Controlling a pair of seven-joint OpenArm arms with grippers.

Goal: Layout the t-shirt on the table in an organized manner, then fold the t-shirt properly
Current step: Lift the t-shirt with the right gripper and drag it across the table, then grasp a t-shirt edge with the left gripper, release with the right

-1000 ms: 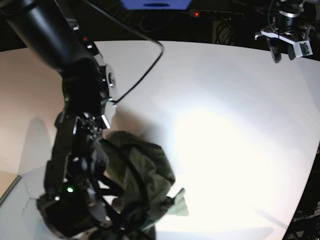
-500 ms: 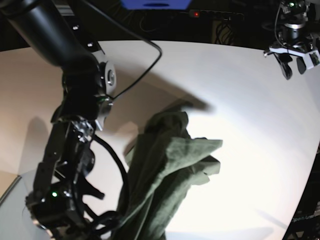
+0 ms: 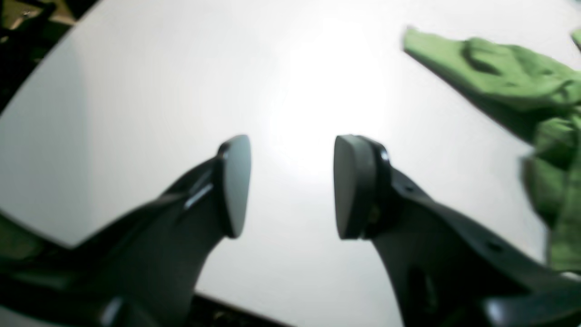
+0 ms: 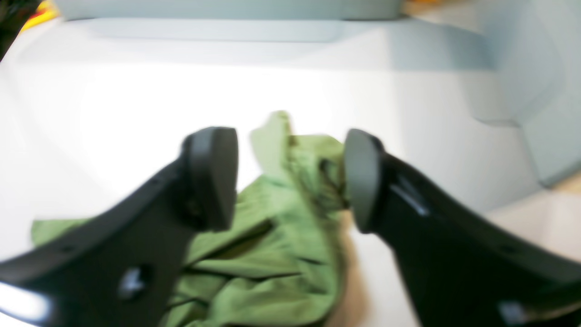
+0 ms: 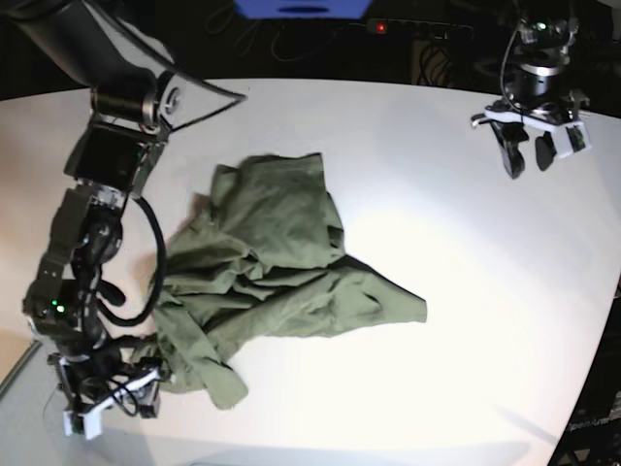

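The olive-green cotton t-shirt [image 5: 272, 262] lies crumpled on the smooth white surface [image 5: 437, 243], touching neither arm. My right gripper [image 4: 290, 177] hangs above it, jaws spread and empty; my left gripper [image 3: 290, 186] hovers well apart, jaws spread.

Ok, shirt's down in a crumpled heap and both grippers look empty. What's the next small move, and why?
Probably bring the right gripper down onto the nearest edge of the t-shirt and pinch it, ready to pull it flat. The shirt lies bunched and creased on the table, the right jaws stand open well above it, and the left gripper hangs open well away from the cloth.
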